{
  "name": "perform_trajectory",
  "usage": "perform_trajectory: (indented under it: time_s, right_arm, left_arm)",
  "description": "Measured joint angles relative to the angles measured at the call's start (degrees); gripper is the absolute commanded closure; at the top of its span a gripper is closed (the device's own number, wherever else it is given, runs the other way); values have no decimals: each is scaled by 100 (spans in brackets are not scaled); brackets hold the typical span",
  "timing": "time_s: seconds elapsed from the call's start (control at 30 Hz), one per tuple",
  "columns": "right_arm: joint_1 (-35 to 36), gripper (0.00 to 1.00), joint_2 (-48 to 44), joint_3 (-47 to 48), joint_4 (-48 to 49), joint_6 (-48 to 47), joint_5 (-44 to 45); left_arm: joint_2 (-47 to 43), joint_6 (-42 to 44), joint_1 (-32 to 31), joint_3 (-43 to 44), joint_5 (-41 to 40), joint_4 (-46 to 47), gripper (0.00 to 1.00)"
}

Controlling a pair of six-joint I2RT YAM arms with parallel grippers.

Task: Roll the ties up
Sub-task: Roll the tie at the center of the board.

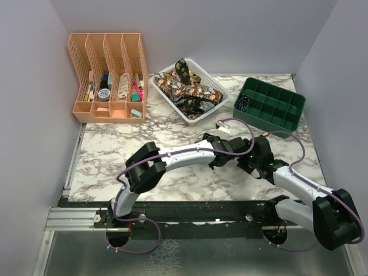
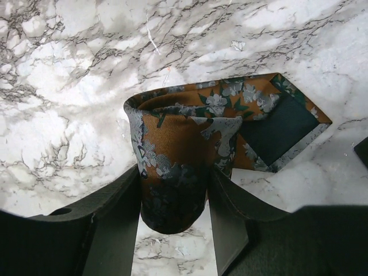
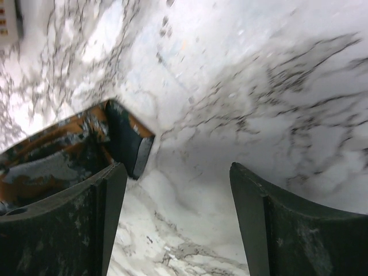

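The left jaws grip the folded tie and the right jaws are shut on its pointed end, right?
No: the right jaws stand open over bare table, the tie beside them, per the right wrist view. The left jaws do grip it.

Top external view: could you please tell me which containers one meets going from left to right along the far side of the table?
orange desk organizer → white basket holding ties → green divided tray
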Motion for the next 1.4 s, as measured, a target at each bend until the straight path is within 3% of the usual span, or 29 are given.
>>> perform_trajectory:
  time_s: [0.23,0.43,0.93,1.17,1.3,1.4]
  right_arm:
    - [-868,20,-35,-101,118,37,-452]
    - [-1176,19,55,-79,140,-81,-874]
    - [-1547,18,-188,70,-551,-612,-973]
    - [-1572,17,-236,542,-984,-1309,-1130]
    - [-1572,15,-205,719,-741,-1722,-1893]
    - [-1572,6,55,719,-398,-1834,-2603]
  left_arm:
    - [671,-199,-136,800,-219,-592,44]
    - [1060,-275,-173,1346,-155,-776,38]
    - [1169,-138,-166,1602,763,-42,11]
    - [-291,98,-186,531,1252,1095,1]
    - [-1550,227,-133,-437,1318,1766,1]
    - [-2295,297,74,-1266,1596,2214,1]
